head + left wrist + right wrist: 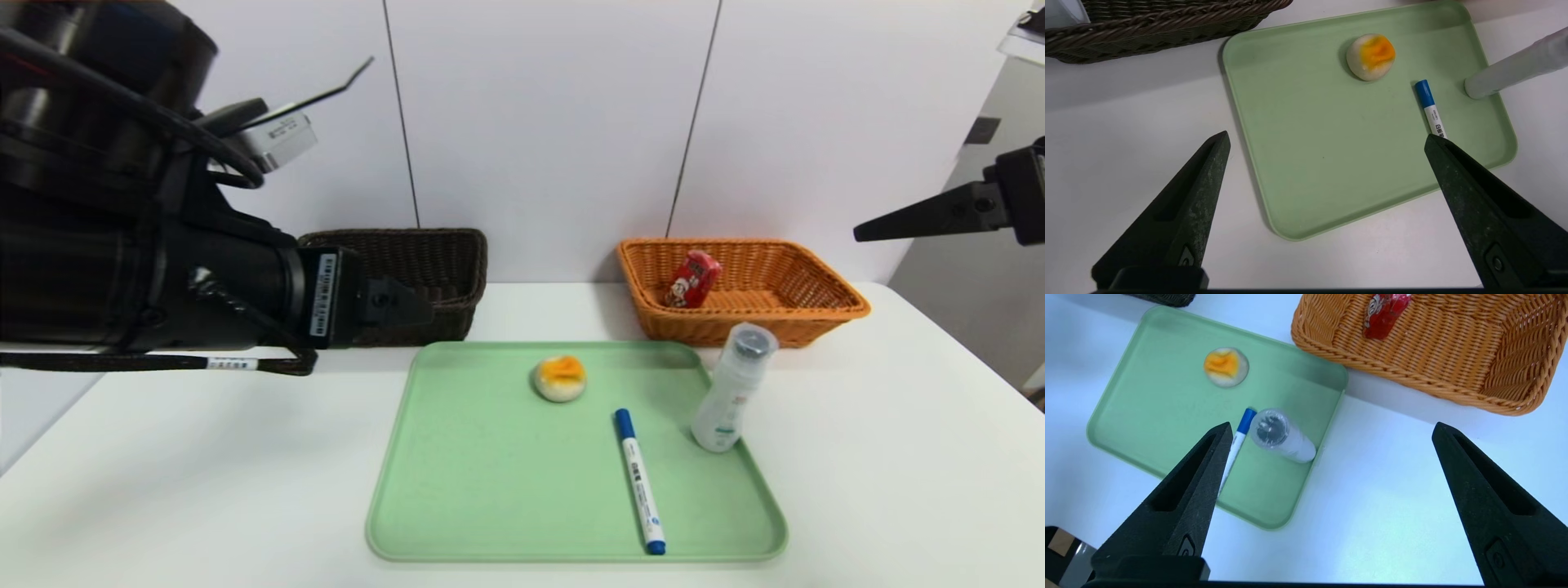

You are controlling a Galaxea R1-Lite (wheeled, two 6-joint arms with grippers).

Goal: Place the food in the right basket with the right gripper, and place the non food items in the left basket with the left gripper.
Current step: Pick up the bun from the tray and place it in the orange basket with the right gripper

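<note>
The black left gripper with pointed tips (1327,136) is raised over the worktop's left side, in front of the dark brown woven basket (478,282), its jaws wide open and holding nothing. The black right gripper with pointed tips (1333,424) is raised at the far right, its jaws also wide open and empty.

The red drink carton with a cartoon face (694,279) leans inside the orange-tan wicker basket (751,331), toward its left end, with bare woven floor to its right. A white item (1065,12), partly cut off, sits inside the dark basket.

On the light green rectangular tray (490,474), the round pale bun with an orange top (561,379) lies near the far edge, open surface all around it. The white marker with blue cap (639,482) points toward the near edge, while the white bottle with grey cap (732,392) stands against the right rim. Bare white worktop (890,490) stretches beyond both side edges.
</note>
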